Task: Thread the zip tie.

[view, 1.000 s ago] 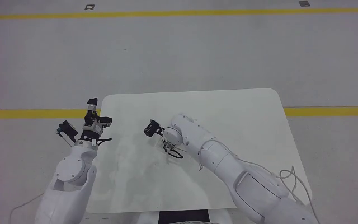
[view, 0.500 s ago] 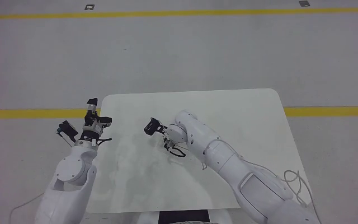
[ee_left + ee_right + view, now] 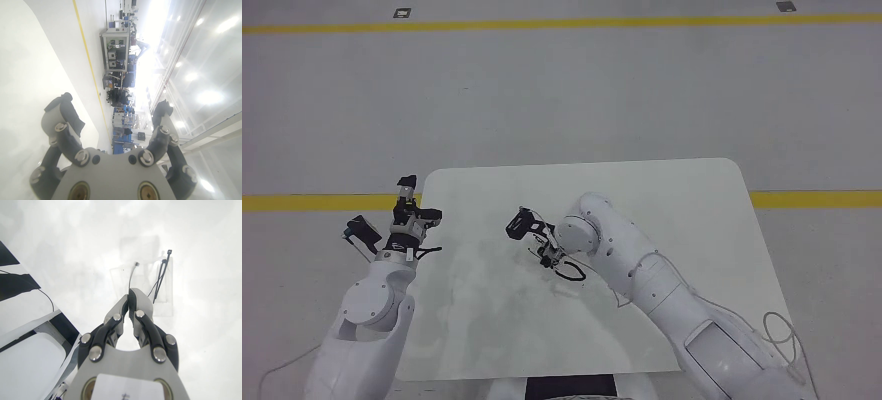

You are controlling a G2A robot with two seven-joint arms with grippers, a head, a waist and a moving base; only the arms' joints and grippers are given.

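My right gripper [image 3: 129, 294] is shut on a thin black zip tie [image 3: 132, 273], whose short free length ends in a small head above the table. The same gripper [image 3: 545, 262] hangs over the middle of the white table [image 3: 682, 200] in the top view. Two more black zip ties [image 3: 161, 275] lie in a clear plastic tray [image 3: 164, 306] just beyond the fingertips. My left gripper [image 3: 115, 106] stands open with nothing between its fingers, pointing out past the table's left edge; in the top view the left gripper [image 3: 407, 205] sits at that edge.
The table's rounded corner and edge [image 3: 62, 62] run beside the left gripper. A yellow floor line [image 3: 802, 198] passes behind the table. Black cables [image 3: 47, 294] trail off the table's near edge in the right wrist view.
The right arm has risen a little over the table, carrying the zip tie. The left arm has not moved.
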